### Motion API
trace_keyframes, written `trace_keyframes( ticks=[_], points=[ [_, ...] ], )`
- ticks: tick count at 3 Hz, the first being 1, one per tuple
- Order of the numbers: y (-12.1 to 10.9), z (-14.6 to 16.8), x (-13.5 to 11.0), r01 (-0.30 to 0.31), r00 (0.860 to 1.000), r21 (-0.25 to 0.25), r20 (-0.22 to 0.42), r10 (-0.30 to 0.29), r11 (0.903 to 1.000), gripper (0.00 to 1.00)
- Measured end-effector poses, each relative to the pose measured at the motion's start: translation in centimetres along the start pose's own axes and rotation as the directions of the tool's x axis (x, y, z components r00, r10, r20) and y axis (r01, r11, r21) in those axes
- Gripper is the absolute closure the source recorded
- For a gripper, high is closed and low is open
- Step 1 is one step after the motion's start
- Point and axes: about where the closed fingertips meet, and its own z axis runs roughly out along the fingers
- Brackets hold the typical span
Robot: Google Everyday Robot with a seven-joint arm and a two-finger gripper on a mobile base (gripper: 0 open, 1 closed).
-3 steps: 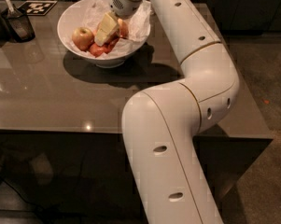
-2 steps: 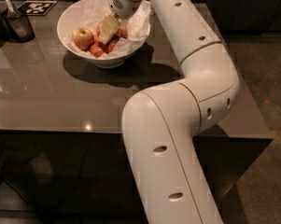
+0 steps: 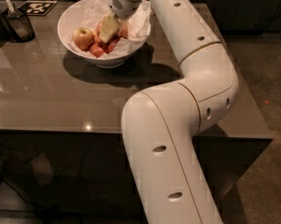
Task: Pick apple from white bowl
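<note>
Since the apple [image 3: 124,31] lies low inside the white bowl [image 3: 107,60], with the steep wall all round it, the gripper [image 3: 109,28] points down into the bowl from above rather than from the side. It hangs right over the fruit, and the apple shows only as a pinkish edge beside it. The gripper is narrow and still closing, but whether it is already holding the apple, I cannot tell. A golden-yellow apple [image 3: 83,37] sits just to the left, and small dark-red apples [image 3: 97,49] crowd the front of the pile, so a neighbour could well be nudged or caught instead. Crinkled clear plastic [image 3: 141,20] lines the bowl and might snag. On the table [image 3: 46,92], a dark container [image 3: 19,26] and a printed marker [image 3: 37,7] stand well apart from the bowl, out of the way
</note>
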Motion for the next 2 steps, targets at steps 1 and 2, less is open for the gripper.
trace_keyframes(
  ticks=[1, 2],
  points=[
    [0.2, -0.5, -0.8, 0.02, 1.0, 0.013, 0.017, -0.02, 0.9997, 1.0],
    [2.1, -4.1, -3.8, 0.12, 0.989, 0.055, 0.077, -0.124, 0.9912, 1.0]
  ],
)
